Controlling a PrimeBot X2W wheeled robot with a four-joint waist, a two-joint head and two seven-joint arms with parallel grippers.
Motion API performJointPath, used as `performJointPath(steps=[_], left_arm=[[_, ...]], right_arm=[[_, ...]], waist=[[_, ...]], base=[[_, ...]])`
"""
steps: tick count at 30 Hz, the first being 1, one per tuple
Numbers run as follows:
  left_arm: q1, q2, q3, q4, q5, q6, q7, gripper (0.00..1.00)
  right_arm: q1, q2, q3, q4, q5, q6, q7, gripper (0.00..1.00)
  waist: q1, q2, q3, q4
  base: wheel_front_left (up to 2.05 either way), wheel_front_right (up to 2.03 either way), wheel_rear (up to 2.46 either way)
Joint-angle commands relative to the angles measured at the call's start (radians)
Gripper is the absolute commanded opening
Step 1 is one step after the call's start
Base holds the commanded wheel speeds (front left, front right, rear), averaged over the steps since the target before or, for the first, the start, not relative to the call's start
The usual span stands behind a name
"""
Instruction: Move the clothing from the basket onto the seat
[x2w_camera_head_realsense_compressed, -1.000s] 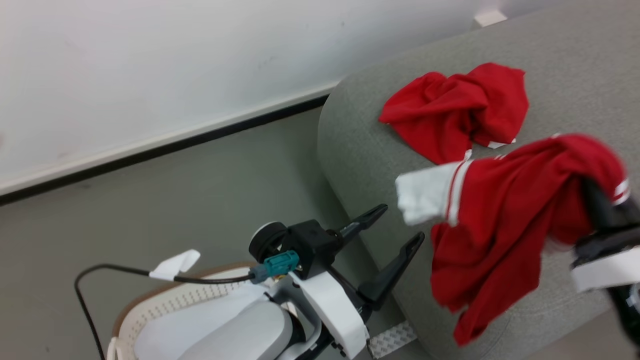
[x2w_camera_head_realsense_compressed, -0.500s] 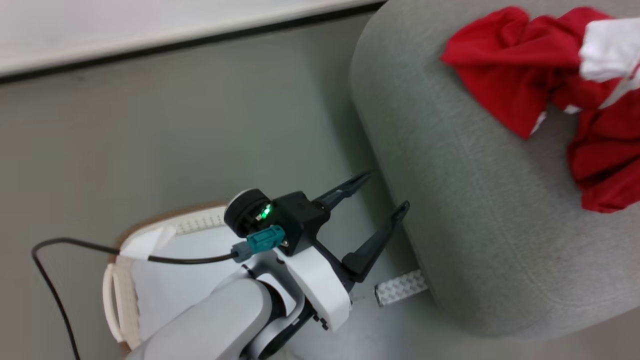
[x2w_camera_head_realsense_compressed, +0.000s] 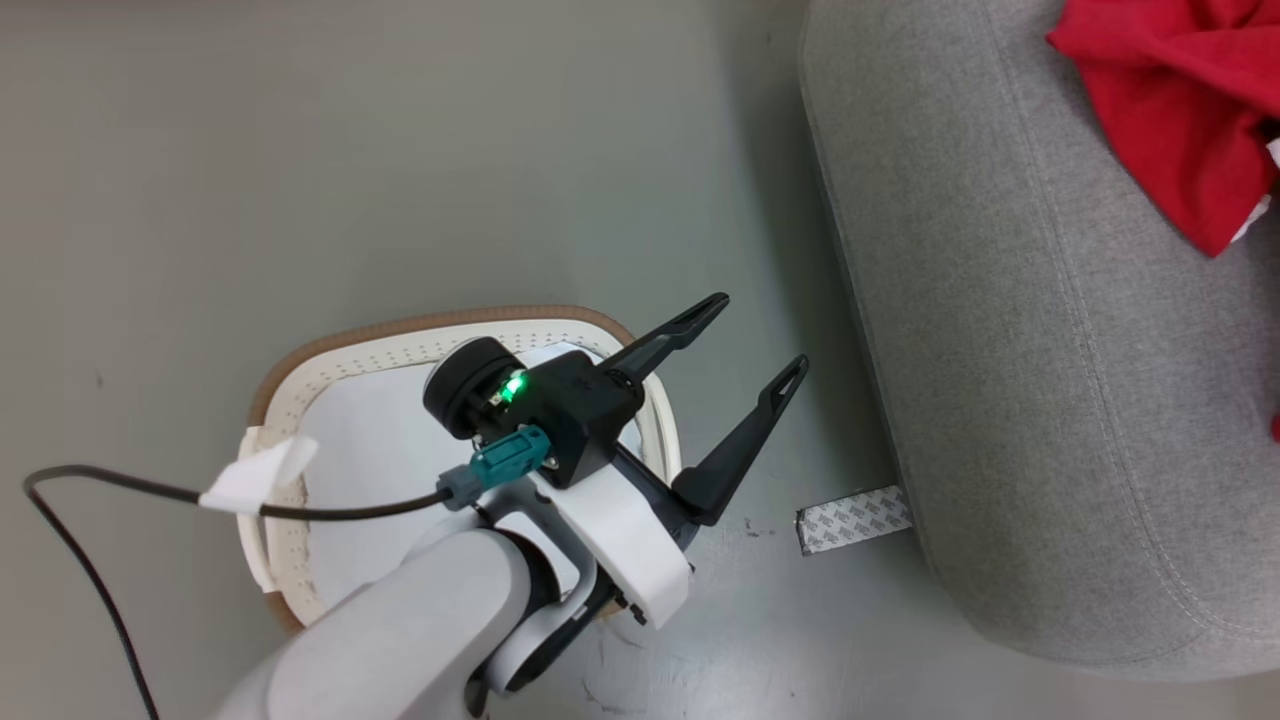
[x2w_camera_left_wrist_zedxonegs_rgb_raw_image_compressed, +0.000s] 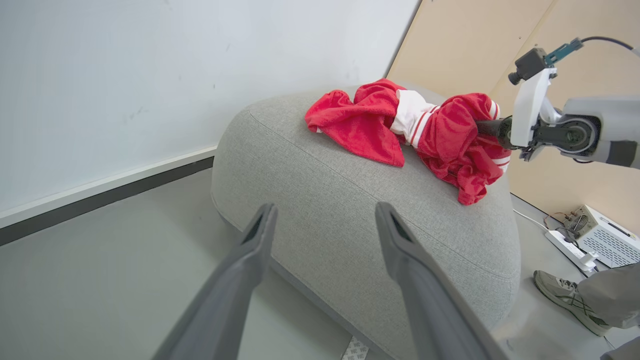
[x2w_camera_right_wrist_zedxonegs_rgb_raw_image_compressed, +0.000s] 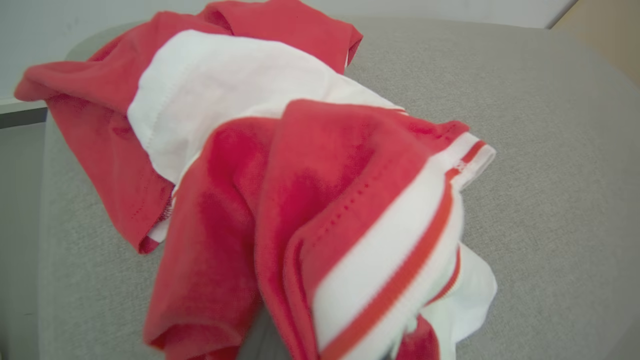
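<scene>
My left gripper (x2w_camera_head_realsense_compressed: 757, 332) is wide open, and there is nothing between its two long dark fingers (x2w_camera_head_realsense_compressed: 738, 452). In my head view they point up and to the right. My pale left forearm (x2w_camera_head_realsense_compressed: 400, 640) comes up from the bottom, and my white wrist (x2w_camera_head_realsense_compressed: 620, 535) bends over at the end of it. My right arm (x2w_camera_left_wrist_zedxonegs_rgb_raw_image_compressed: 602, 132) reaches in flat from the side. My right gripper (x2w_camera_left_wrist_zedxonegs_rgb_raw_image_compressed: 489, 128) is pinched tight on the red clothing (x2w_camera_left_wrist_zedxonegs_rgb_raw_image_compressed: 450, 145), with its tips hidden in the folds.

clothing (x2w_camera_left_wrist_zedxonegs_rgb_raw_image_compressed: 352, 131): red, white panels, stripes | seat (x2w_camera_left_wrist_zedxonegs_rgb_raw_image_compressed: 325, 210): grey woven | basket (x2w_camera_head_realsense_compressed: 420, 346): white perforated, brown rim
</scene>
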Motion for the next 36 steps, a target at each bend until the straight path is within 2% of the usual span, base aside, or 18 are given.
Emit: performJointPath(steps=[1,5,6,8,14,20,23,28,36], left_arm=[[-0.007,-0.001,-0.001,0.000,0.004,0.001,-0.009,1.00],[0.008,-0.004,0.000,0.015,-0.008,0.001,-0.022,1.00],[0.013,-0.004,0.000,0.021,-0.012,0.001,-0.027,1.00],[0.022,-0.006,0.002,0.032,-0.021,0.000,-0.043,1.00],[0.058,-0.028,0.001,0.072,-0.042,-0.004,-0.090,1.00],[0.108,-0.044,0.016,0.108,-0.082,0.002,-0.143,1.00],[0.140,-0.040,0.039,0.115,-0.101,0.020,-0.169,1.00],[0.199,-0.013,0.101,0.108,-0.145,0.057,-0.211,1.00],[0.276,0.059,0.199,0.061,-0.179,0.107,-0.248,1.00]], right_arm=[[-0.015,-0.008,0.008,0.013,0.014,-0.003,0.009,0.00],[-0.042,-0.031,0.081,0.046,0.037,-0.003,0.035,0.01],[-0.046,-0.035,0.098,0.052,0.041,-0.003,0.039,0.29],[-0.055,-0.044,0.128,0.061,0.052,-0.003,0.046,1.00],[-0.031,-0.091,0.201,0.076,0.077,-0.003,0.091,1.00],[0.012,-0.184,0.257,0.039,0.117,-0.003,0.220,1.00],[0.016,-0.239,0.263,-0.012,0.121,-0.002,0.243,1.00],[0.045,-0.296,0.253,-0.108,0.125,-0.002,0.256,1.00],[0.097,-0.309,0.154,-0.343,0.092,-0.003,0.176,1.00]], waist=[[-0.0003,0.0000,0.001,0.005],[-0.0003,0.0000,-0.018,0.008],[-0.0003,0.0000,-0.027,0.008],[-0.0003,0.0000,-0.052,0.006],[-0.0003,0.0000,-0.158,0.007],[-0.0003,0.0000,-0.279,0.026],[-0.0003,0.0000,-0.329,0.038],[-0.0003,0.0000,-0.399,0.068],[-0.0003,0.0000,-0.472,0.144]], base=[[0.00,0.00,0.00],[0.00,0.00,0.00],[0.00,0.00,0.00],[0.00,0.00,0.00],[0.00,0.00,0.00],[0.00,0.00,0.00],[0.00,0.00,0.00],[0.00,0.00,0.00],[0.00,0.00,0.00]])
